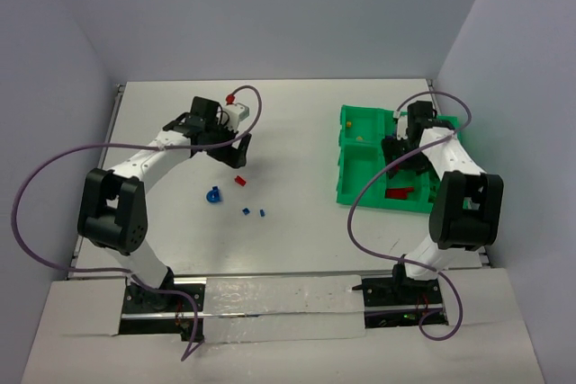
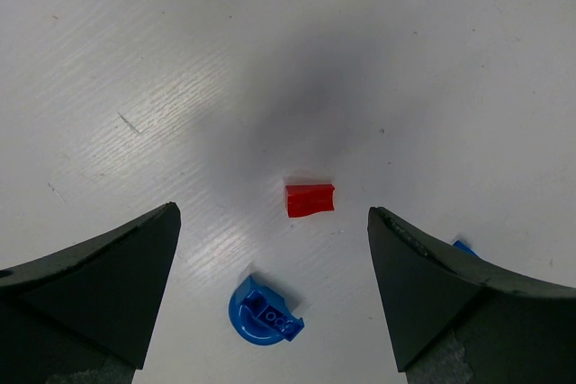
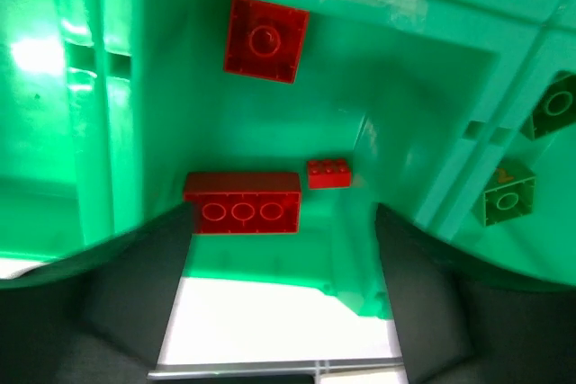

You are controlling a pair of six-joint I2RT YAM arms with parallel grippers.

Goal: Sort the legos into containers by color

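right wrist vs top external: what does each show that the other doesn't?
Right wrist only: three separate red bricks lying in one compartment, and two dark green bricks in the next. Top external only: left gripper open near a loose red brick and blue pieces on the table. Both: green tray, with the right gripper open over it.

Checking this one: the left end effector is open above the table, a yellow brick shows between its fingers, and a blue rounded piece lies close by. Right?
Not quite. The brick is red, not yellow, as the left wrist view shows. The rest holds: the left end effector is open above the table, and the blue rounded piece lies close by.
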